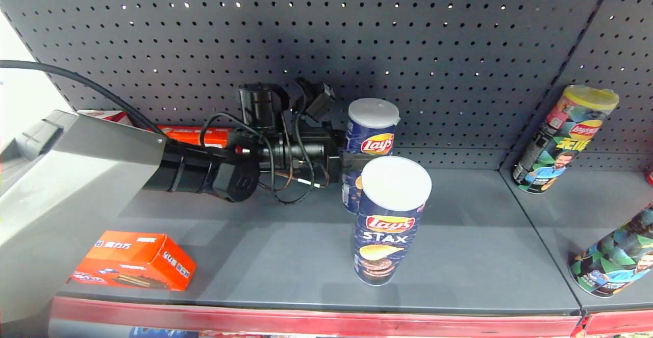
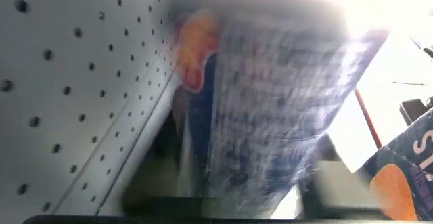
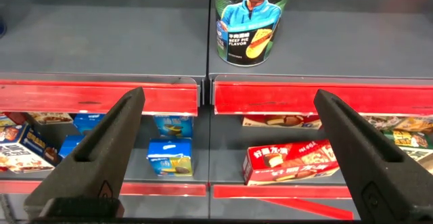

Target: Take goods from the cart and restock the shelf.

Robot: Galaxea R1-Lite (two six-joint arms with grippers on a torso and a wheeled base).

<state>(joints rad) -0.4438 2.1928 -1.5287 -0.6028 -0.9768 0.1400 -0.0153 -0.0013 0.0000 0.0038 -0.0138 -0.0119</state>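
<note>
**Setting a chip can at the back of the shelf**

Head view: the left pincer (image 1: 352, 167) is coming in from the left of the frame and is letting go of the rear can (image 1: 371, 136) at mid-height, near the centre of the picture. The can is standing upright close to the pegboard (image 1: 408, 47). Its foot is hiding behind the front can (image 1: 392, 221), so I cannot tell whether it is resting on the shelf (image 1: 474, 236). The front can is standing just below and right of it. An orange box (image 1: 135, 260) is lying at the lower left.

Left wrist view: the rear can (image 2: 270, 102), blurred, is sitting between the jaws with the pegboard (image 2: 74, 82) just beside it. A corner of the front can (image 2: 406, 173) is showing close by.

Right wrist view: the right pincer (image 3: 237, 156) is hanging with its fingers (image 3: 101, 149) wide apart and nothing between them, facing the red shelf edges. A green can (image 3: 252, 21) is standing on the shelf (image 3: 101, 34).

Judging from this, the placing step is under way. The current move is calling for a clean release of the can. The left arm would then need to draw straight back, since the front can is standing near enough to be knocked.
</note>
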